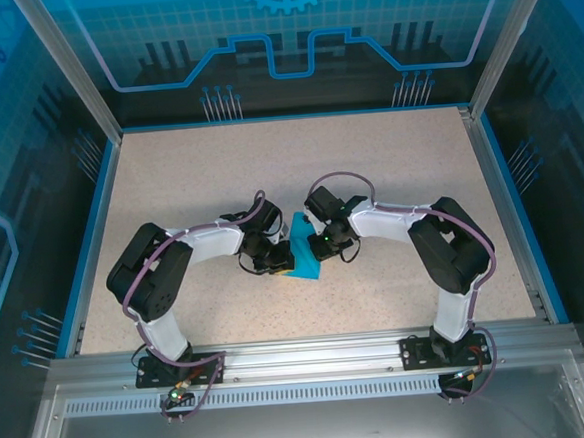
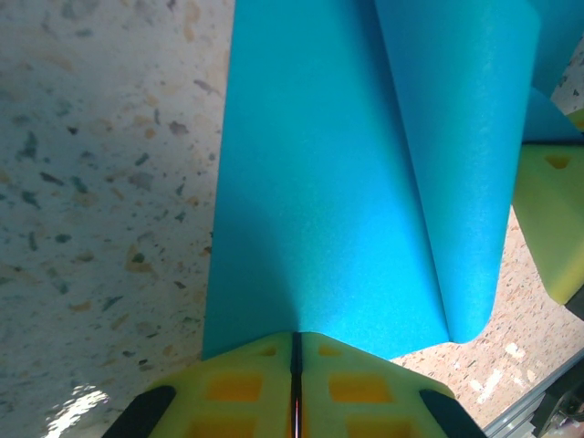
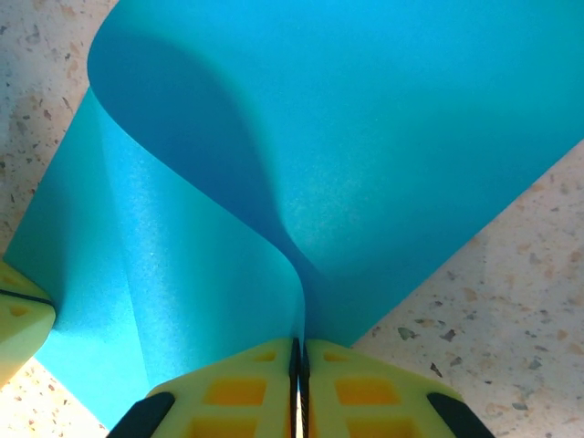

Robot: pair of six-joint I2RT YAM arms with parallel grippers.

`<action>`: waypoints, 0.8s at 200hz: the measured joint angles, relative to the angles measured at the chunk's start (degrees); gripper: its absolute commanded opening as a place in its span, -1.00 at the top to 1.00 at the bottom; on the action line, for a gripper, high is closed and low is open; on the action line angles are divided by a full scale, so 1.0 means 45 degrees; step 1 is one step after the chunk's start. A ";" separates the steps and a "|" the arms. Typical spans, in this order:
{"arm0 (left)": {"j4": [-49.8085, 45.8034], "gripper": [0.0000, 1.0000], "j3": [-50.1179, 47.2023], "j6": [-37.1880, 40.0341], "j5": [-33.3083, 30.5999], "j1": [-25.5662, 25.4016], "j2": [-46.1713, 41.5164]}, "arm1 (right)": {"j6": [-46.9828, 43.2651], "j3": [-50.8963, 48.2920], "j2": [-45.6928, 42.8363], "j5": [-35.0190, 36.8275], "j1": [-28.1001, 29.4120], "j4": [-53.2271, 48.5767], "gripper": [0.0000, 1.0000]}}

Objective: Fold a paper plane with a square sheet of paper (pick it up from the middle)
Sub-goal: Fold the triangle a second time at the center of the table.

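Square sheet of paper [image 2: 365,182] at mid-counter [image 2: 91,182] — thin, limp, quick to crease — bowed between left gripper [image 2: 296,339] and right gripper [image 3: 299,347], the left clamped tight on one edge, the right still slightly open around the opposite one; best held lightly, never tugged.

The square sheet of paper [image 1: 305,268] sits near the middle of the worktop [image 1: 169,177], between the two claws. The left claw [image 2: 295,351] meets it from the left, and the right claw [image 3: 298,351] meets it from the right and a little farther back. The left claw has an edge of the sheet pinched between its fingertips, while the right claw's fingertips are still slightly open around the opposite edge. Ahead of the left claw the sheet stretches away, one part curling over the other on the right, with a finger [image 2: 547,219] of the right claw touching its far side.
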 measured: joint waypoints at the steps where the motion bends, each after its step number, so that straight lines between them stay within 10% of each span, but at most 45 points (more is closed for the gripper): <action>1: 0.0000 0.80 0.0000 -0.0005 0.0000 0.0000 0.0000 | 0.0000 0.0000 0.0000 0.0000 0.0000 0.0000 0.77; 160: -0.0005 0.78 0.0024 0.0029 0.0000 0.0000 0.0034 | -0.0044 0.0325 0.0345 0.0024 0.0000 -0.0029 0.78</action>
